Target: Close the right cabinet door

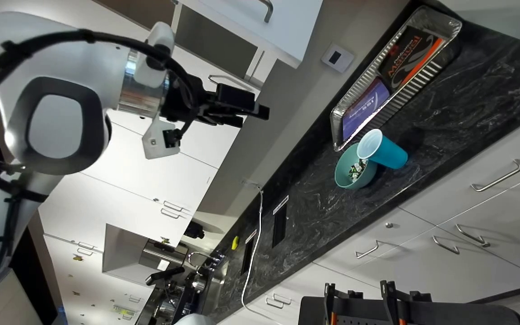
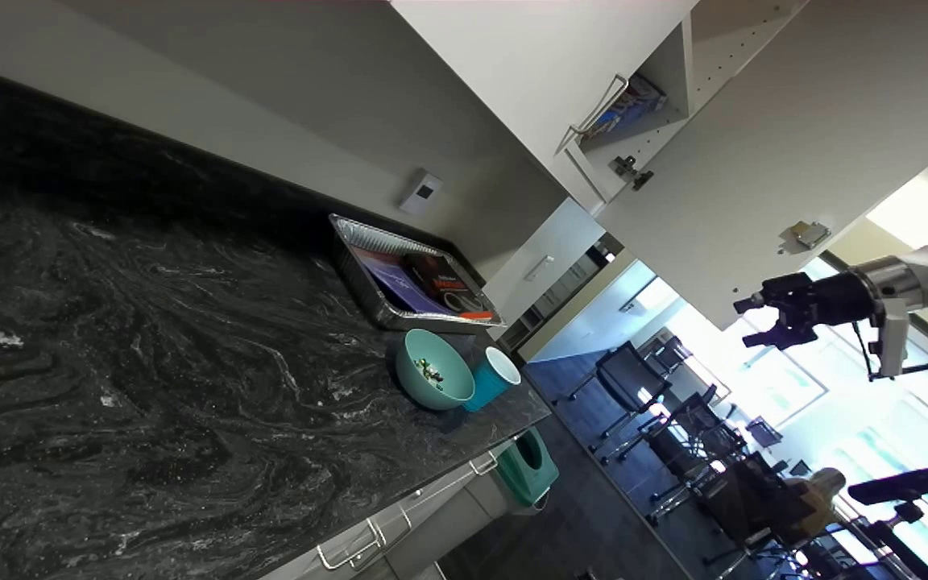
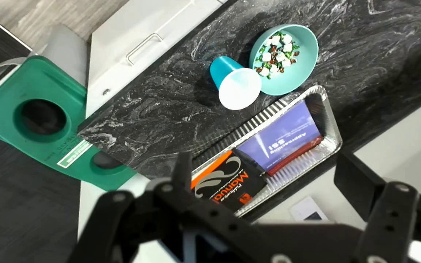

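Jaws stand wide apart, nothing between them; in an exterior view we see the open right cabinet door (image 2: 794,137) up-left of them, lower corner nearest, free edge slanting up-right. Contact we cannot tell.

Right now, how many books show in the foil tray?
2: a purple book at the end nearer the teal bowl, and a black book, printed "Manual", at the other end. More could be hidden beneath them.
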Robot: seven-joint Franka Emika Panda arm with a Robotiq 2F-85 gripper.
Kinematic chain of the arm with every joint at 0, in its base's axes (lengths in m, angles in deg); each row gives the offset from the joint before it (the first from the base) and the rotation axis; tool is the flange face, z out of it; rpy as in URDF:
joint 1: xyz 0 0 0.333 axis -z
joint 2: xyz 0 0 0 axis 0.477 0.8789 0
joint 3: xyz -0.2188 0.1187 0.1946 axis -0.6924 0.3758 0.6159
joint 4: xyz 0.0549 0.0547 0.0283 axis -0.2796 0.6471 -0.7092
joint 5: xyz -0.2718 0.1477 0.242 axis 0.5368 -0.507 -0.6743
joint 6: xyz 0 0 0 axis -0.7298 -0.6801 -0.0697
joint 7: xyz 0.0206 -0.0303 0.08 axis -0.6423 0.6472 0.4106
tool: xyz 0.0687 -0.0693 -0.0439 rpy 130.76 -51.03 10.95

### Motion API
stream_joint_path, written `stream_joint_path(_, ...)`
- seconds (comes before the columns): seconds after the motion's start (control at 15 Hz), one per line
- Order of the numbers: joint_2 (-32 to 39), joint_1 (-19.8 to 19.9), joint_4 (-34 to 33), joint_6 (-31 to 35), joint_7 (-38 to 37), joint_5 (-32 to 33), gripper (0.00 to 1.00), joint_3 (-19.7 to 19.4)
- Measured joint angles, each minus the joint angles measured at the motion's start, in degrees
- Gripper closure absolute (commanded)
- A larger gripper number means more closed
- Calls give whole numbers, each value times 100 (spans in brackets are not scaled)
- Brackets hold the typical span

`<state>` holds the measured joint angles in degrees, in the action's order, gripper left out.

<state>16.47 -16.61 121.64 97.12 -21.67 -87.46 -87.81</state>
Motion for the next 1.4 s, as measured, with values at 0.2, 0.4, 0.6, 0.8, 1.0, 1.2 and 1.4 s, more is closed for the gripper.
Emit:
stream_joint_path(0.2, -65, 120, -232, -75, -95, -238, 0, -308)
stream_joint_path(0.4, 19, 217, -413, -72, -391, -524, 0, -504)
stream_joint_path(0.6, 222, 275, -568, -67, -774, -853, 0, -566)
stream_joint_path(0.8, 508, 289, -773, -82, -902, -1179, 0, -699)
stream_joint_path(1.0, 818, 294, -1067, -272, -893, -1619, 0, -1024)
stream_joint_path(1.2, 1129, 282, -1410, -670, -837, -2146, 0, -1452)
stream_joint_path(1.4, 1413, 241, -1696, -1118, -610, -2850, 0, -1808)
